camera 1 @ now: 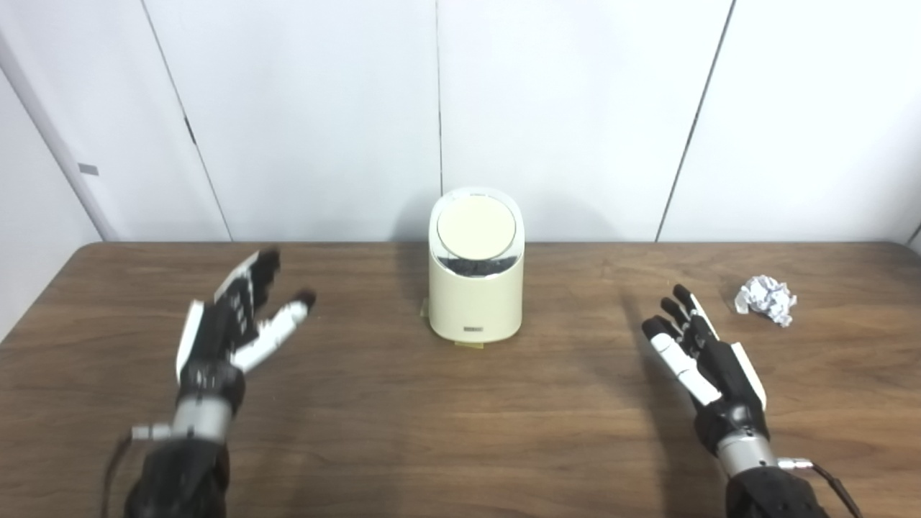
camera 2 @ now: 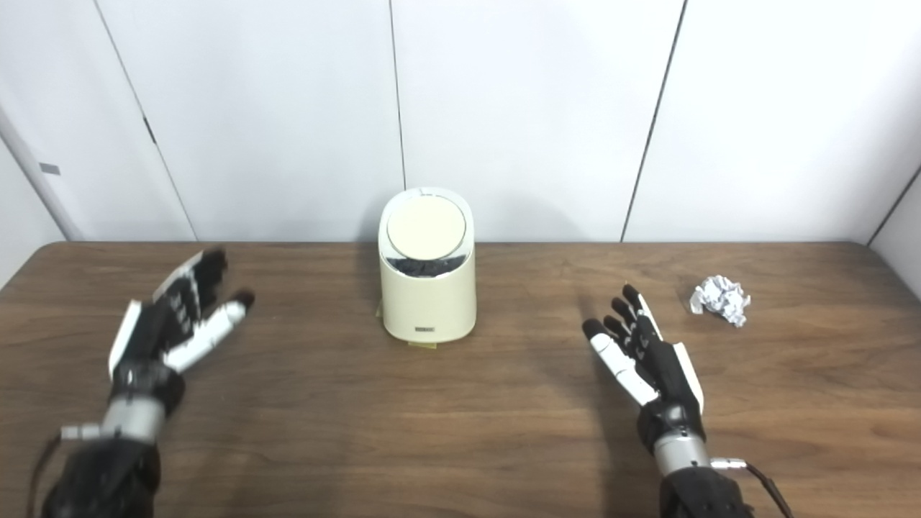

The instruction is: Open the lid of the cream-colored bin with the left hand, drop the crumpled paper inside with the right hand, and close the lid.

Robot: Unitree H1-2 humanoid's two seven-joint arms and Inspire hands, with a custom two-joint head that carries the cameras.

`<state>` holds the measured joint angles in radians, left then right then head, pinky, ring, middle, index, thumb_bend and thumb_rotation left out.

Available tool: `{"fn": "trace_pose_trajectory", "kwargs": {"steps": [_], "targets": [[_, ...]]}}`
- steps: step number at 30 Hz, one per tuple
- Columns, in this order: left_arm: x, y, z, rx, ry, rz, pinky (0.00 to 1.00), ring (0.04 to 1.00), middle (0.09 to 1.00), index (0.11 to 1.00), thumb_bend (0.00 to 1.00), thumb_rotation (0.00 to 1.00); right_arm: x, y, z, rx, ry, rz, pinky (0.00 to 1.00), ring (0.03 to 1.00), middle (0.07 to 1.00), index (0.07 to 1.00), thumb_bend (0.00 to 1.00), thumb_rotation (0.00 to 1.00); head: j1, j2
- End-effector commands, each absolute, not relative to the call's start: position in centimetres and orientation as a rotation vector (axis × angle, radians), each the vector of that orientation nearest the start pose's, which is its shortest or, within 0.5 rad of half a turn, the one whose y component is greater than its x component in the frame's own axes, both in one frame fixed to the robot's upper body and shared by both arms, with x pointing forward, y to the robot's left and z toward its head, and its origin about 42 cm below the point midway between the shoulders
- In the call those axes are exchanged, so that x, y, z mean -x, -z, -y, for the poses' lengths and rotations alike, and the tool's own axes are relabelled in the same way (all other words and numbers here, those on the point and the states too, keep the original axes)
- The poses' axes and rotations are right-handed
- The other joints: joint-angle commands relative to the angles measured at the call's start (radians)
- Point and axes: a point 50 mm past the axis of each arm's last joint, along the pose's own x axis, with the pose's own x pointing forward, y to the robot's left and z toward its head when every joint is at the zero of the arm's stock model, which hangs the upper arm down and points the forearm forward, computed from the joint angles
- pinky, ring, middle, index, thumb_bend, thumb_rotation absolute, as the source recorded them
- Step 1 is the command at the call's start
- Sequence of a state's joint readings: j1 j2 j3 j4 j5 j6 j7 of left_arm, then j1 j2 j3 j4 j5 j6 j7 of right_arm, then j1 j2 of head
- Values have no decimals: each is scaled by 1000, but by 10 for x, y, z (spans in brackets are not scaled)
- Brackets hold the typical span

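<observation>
Beside the shut bin (camera 1: 475, 288), your left hand (camera 1: 230, 324) and right hand (camera 1: 701, 360) wait spread and empty, paper (camera 1: 766, 299) ungrasped.

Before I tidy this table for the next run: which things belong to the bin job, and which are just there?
Belong to the job:
cream-colored bin
its lid, shut
crumpled paper
left robot hand, open
right robot hand, open

Just there:
wooden table
white wall panels
</observation>
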<state>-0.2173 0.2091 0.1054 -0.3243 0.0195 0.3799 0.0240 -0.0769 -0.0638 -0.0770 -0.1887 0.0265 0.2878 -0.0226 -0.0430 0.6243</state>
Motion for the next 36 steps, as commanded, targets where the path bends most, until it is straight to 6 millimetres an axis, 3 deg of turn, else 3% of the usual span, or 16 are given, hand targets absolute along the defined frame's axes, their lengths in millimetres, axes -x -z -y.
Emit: {"fn": "trace_pose_trajectory", "kwargs": {"steps": [1, 6, 10, 16, 23, 27, 36], "targets": [[-338, -266, -272, -276, -78, 272, 932, 899, 884, 867, 780, 299, -309, -166, 242, 33, 80, 54, 891, 896, 942, 966, 553, 516, -4, -3], [-358, -299, -258, -349, -19, 338, 877, 884, 879, 862, 803, 239, -310, -166, 237, 51, 78, 56, 875, 888, 943, 968, 531, 538, -21, -4], [-380, -326, -242, -447, 53, 400, 869, 893, 896, 888, 869, 215, -313, -166, 232, 49, 81, 54, 859, 878, 934, 959, 534, 486, -33, -10], [-410, -340, -211, -548, 103, 452, 895, 915, 906, 901, 972, 189, -315, -165, 226, 66, 65, 52, 832, 901, 935, 968, 550, 433, -36, -12], [-439, -356, -176, -715, 148, 496, 924, 933, 917, 910, 997, 214, -315, -163, 223, 71, 72, 57, 820, 893, 928, 961, 562, 423, -38, -17], [-451, -369, -162, -901, 169, 523, 851, 931, 925, 925, 979, 277, -315, -162, 221, 70, 70, 54, 822, 890, 930, 961, 533, 396, -37, -19], [-461, -396, -140, -1118, 231, 474, 757, 896, 920, 909, 981, 225, -315, -163, 218, 103, 66, 57, 804, 875, 919, 960, 532, 416, -40, -18]]}}
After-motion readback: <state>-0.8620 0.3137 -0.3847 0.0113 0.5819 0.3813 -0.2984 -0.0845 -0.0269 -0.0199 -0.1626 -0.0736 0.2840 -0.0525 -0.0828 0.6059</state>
